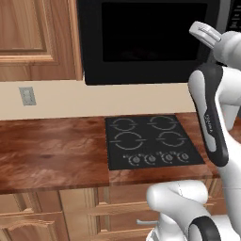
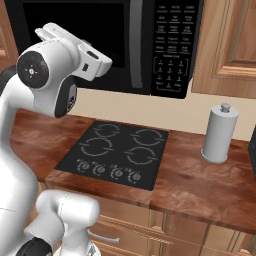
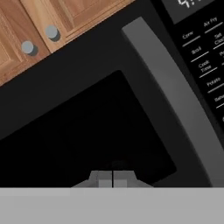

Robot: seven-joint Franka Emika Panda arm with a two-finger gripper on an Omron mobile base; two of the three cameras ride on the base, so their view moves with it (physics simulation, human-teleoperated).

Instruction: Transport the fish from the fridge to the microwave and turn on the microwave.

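The gripper is pinched fully closed with nothing in it, parked right up at the shut microwave door, so the keypad it probably needs next sits off past the handle, no fish visible anywhere.

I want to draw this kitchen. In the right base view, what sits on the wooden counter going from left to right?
Black cooktop with its row of knobs, then bare wooden counter, then the grey paper towel holder standing upright near the wall.
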